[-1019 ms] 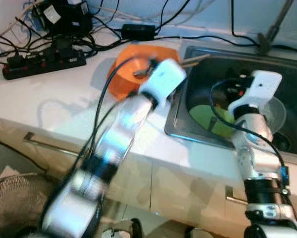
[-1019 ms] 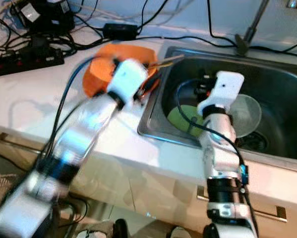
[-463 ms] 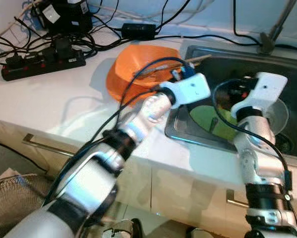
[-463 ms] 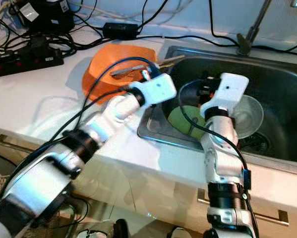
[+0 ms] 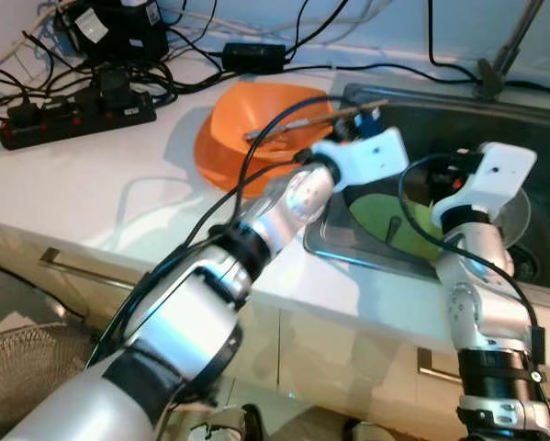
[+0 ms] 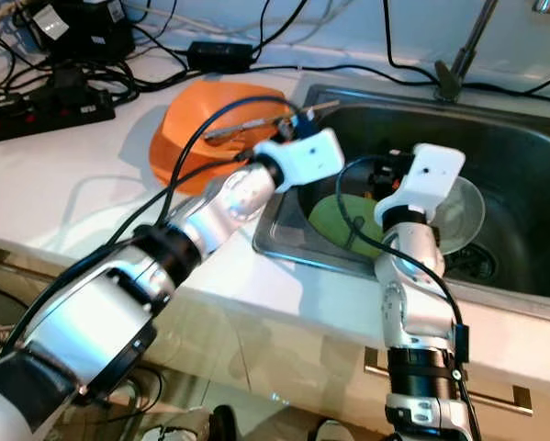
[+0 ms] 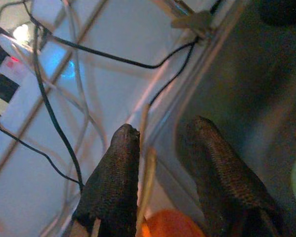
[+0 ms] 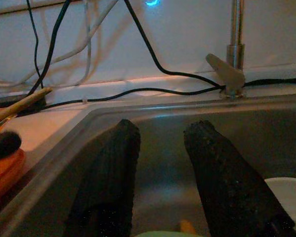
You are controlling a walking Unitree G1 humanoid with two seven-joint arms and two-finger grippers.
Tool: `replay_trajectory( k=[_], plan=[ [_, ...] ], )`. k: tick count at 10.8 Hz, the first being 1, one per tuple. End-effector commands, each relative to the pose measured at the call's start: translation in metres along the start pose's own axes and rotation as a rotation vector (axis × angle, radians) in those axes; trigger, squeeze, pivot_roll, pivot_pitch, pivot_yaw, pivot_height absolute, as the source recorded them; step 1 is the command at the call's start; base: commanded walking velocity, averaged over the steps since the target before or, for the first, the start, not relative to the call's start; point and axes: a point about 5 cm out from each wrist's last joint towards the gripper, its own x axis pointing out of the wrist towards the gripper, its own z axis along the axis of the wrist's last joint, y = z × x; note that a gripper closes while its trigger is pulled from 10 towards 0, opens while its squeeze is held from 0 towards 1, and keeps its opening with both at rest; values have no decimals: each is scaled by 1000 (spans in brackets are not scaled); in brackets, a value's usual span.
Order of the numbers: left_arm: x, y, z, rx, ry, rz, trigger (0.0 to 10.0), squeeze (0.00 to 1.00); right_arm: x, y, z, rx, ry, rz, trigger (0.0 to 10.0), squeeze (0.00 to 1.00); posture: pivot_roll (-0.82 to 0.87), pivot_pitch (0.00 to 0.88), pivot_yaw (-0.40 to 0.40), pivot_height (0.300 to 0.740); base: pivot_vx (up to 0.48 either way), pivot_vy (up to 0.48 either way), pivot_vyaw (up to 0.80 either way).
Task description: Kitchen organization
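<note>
Reaching further right than a second ago, the left end effector [image 7: 160, 136] now hangs over the near-left rim of the stainless steel sink [image 5: 322, 241], its two black fingers narrowly parted with the chopsticks visible between them. Just left of it, the round orange plastic bowl [image 5: 233, 138] sits on the white table [image 5: 91, 193] with wooden chopsticks [image 5: 302, 122] lying across it. The right end effector [image 8: 160, 136] hovers inside the sink, fingers apart and empty, above a flat green plate [image 5: 380, 219] and a clear glass bowl [image 5: 518, 207]

orange bowl [image 5: 247, 138]; green plate [image 5: 385, 220]; white counter [image 5: 91, 184]; black power strip [image 5: 72, 115]
</note>
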Motion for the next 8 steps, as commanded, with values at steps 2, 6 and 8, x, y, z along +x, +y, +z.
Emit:
replay_trajectory(
  k=[2,6,8],
  plan=[
    [4,6,0,49,34,26,10000,0,-5,-4,0,-4,10,-12,10000,0,-70,136,47,740,0,0,0],
    [3,11,-9,82,89,45,10000,0,-13,-5,-5,-12,45,-8,10000,0,-82,167,38,740,0,0,0],
    [1,18,-16,91,110,79,10000,0,-21,-1,-11,-8,76,6,10000,0,-79,181,28,740,0,0,0]
  ],
)
